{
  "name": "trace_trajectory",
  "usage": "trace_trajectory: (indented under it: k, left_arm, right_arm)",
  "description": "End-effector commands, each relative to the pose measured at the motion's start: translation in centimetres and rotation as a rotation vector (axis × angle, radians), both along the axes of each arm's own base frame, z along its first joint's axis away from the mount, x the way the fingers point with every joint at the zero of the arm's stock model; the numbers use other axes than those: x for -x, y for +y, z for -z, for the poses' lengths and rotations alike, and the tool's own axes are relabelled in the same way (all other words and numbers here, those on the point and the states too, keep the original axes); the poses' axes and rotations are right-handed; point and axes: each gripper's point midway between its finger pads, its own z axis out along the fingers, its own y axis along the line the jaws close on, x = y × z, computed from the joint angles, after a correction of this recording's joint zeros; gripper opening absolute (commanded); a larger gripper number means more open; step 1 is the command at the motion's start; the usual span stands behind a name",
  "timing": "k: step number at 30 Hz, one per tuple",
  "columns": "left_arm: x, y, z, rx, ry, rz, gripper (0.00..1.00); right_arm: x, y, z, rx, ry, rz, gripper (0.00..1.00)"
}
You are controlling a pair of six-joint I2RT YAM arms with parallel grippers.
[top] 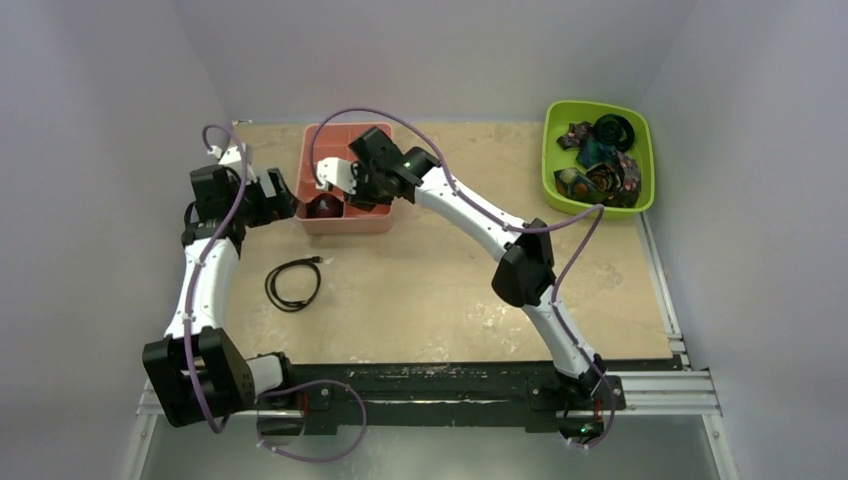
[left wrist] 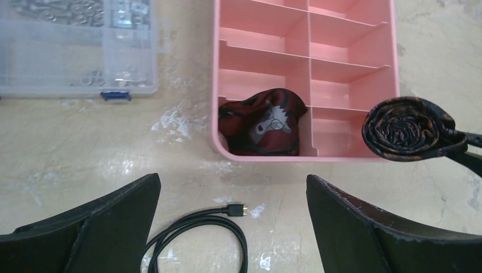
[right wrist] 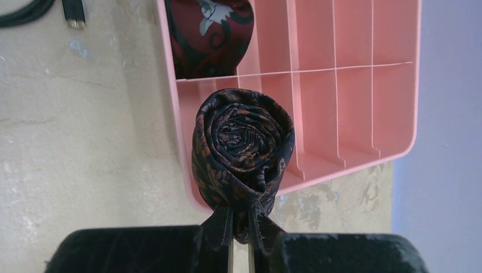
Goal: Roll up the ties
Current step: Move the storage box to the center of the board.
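Overhead view of a tan tabletop [top: 450, 290] where two robot arms reach toward a pink divided tray [top: 346, 226] at the far left of centre. The right gripper [right wrist: 239, 245] has its jaws pinched almost closed on the loose tail of a rolled tie [right wrist: 243, 148], a tight dark coil patterned in brown and orange. The right wrist view shows the coil's spiral face in front of a corner compartment of the tray. The left wrist view shows the same coil at the tray's near right corner, overlapping the rim. Neither view tells whether it touches the plastic. In the neighbouring corner compartment lies a maroon tie [left wrist: 262, 122] with a pale grey figure, loosely bunched. The overhead view shows this tie only as a dark red patch, and the right arm's wrist hides the coil there. The left gripper [left wrist: 231, 186] hangs just short of the tray, its jaws spread wide and empty. A thin black cable [left wrist: 199, 239] lies looped on the tabletop near it, plug end nearest the tray. Only the left wrist view takes in a clear plastic organiser box [left wrist: 74, 51] of small metal parts, left of the tray. Only the overhead view takes in a green bin [top: 558, 150] at the far right corner, holding more ties [top: 600, 165], several of them coiled, well apart from the tray.
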Motion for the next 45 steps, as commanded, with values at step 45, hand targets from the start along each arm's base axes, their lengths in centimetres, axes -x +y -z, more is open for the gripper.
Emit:
trace_trajectory:
  k: [45]
  left_arm:
    - [-0.1,3.2,-0.2,0.23,-0.049,-0.089,1.0]
  right_arm:
    - [7.4,-7.4,6.3,0.552,0.141,-0.311,0.0]
